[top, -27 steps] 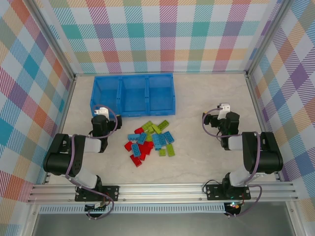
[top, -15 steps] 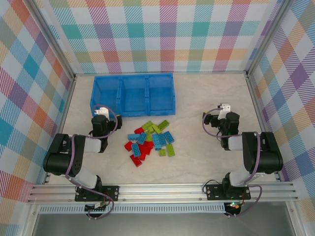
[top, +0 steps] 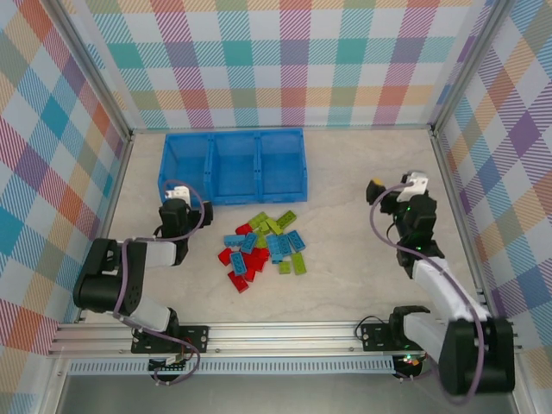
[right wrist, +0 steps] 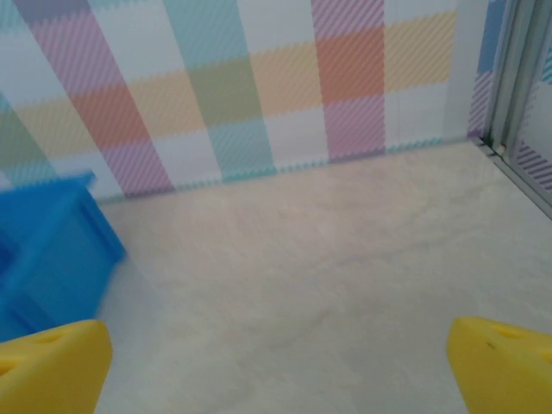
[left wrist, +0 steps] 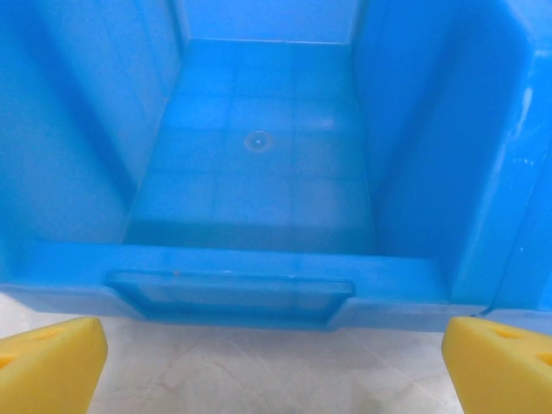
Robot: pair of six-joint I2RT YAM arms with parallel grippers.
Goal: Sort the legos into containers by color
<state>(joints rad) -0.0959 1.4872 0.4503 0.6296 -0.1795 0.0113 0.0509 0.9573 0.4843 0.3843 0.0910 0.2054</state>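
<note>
Table (top: pixel 345 164): pale marbled surface, fenced by plaid walls.
Containers (top: pixel 231 199): three compartments in one blue tray, upper left of centre in the top view; I see no brick inside any of them.
Legos (top: pixel 263 250): red, light blue and lime green, mixed in one overlapping pile at centre frame, just below the tray; none sorted.
Left gripper (top: pixel 177 197): jaws spread wide, empty, at the tray's lower left corner, facing into a bare compartment.
Right gripper (top: pixel 397 183): jaws spread wide, empty, right of centre, well apart from the pile.
Risk, pick: I judge overlapping bricks may come up in pairs of unlike colour, or scatter.
Risk, grip: flat bricks may slip from the yellow fingers (left wrist: pixel 47 362).
Risk, collision: turning the left arm could nudge the tray wall.
</note>
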